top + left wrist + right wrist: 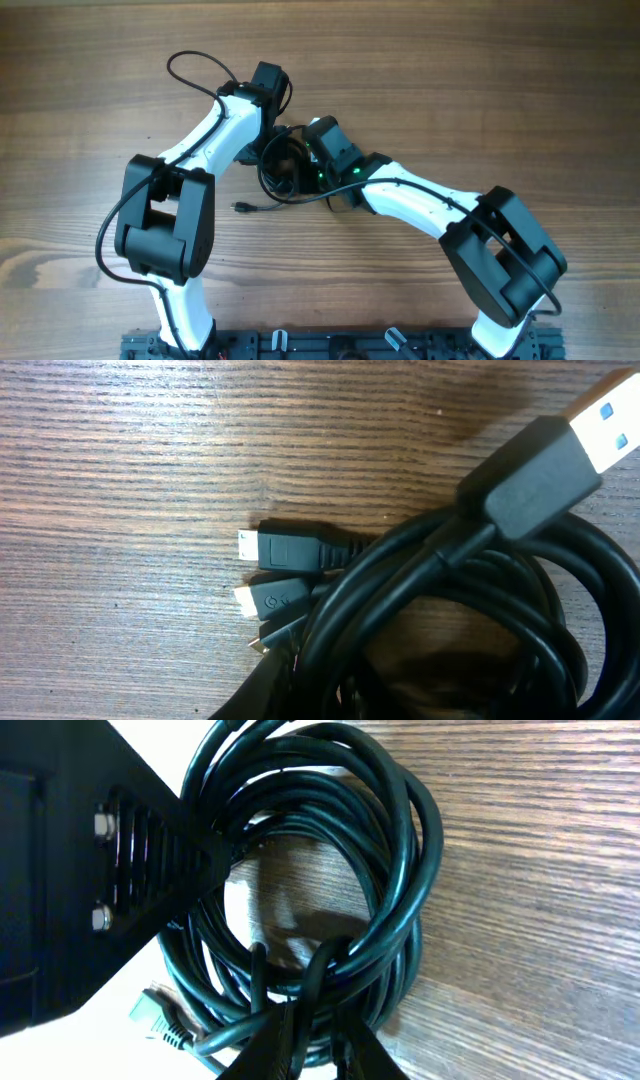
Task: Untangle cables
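Note:
The cables (284, 168) lie as a black coiled bundle at mid-table, between both wrists. My left gripper (272, 140) reaches down on the coil's upper left; my right gripper (306, 152) comes in from the right. In the left wrist view the cables (470, 610) fill the lower right. A large USB plug (560, 450) sticks up and three small plugs (290, 550) point left. My left gripper (330, 702) is a dark shape pressed on strands. The right wrist view shows the coil (380, 870), with my right gripper (325, 1042) part open around one strand.
One loose cable tail ends in a small plug (241, 207) on the wood, in front of the bundle. A thin black arm wire (190, 62) loops out behind the left wrist. The left arm's black body (70, 870) stands close beside the coil.

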Robot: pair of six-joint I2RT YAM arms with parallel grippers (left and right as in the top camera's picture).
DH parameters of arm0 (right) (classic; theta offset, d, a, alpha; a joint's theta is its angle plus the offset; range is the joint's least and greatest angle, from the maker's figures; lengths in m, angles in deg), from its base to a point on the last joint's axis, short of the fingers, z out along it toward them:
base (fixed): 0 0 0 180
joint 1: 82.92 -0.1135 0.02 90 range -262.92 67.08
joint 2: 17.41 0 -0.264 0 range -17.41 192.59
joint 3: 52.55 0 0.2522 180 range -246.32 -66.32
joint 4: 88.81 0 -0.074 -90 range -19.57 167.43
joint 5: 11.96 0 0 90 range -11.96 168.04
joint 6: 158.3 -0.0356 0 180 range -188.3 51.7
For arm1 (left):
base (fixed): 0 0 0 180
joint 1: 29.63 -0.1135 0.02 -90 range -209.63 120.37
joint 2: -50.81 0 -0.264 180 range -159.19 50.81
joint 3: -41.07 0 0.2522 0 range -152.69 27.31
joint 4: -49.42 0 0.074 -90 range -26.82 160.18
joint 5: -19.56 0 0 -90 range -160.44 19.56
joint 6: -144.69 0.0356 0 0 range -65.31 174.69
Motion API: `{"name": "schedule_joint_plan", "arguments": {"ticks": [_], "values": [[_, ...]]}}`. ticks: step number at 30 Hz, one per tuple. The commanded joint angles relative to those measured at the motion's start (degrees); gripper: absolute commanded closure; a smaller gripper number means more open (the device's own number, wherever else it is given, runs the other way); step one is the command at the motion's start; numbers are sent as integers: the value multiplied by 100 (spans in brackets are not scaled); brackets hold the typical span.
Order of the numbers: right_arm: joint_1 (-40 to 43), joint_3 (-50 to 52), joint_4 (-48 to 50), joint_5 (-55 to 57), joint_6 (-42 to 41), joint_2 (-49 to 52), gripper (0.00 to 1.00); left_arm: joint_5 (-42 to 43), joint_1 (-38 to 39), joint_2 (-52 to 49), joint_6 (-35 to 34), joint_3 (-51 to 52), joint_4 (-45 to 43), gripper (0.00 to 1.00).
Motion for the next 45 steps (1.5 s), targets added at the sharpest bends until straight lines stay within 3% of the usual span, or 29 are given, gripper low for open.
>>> {"name": "schedule_joint_plan", "arguments": {"ticks": [1,20,26,37,41,42,43,45], "values": [[-7,9,70,181,-109,444,84,70,-4,-90,31,-20,-11,83],[-39,9,-463,-380,-533,608,80,70,-4,-90,31,-20,-11,83],[-94,9,-356,-271,-546,699,70,70,-4,-90,31,-20,-13,83],[-103,9,-144,-273,-542,874,82,70,-4,-92,31,-20,-13,83],[-103,9,-138,-284,-542,946,72,118,-4,-92,31,-20,-13,83],[-103,9,-138,-317,-544,951,77,170,-4,-92,31,-20,-13,83],[-101,9,-138,-317,-540,951,96,234,-4,-92,31,-20,-13,83],[-81,2,-116,-321,-544,885,96,264,-4,-92,31,-20,-13,83]]}}
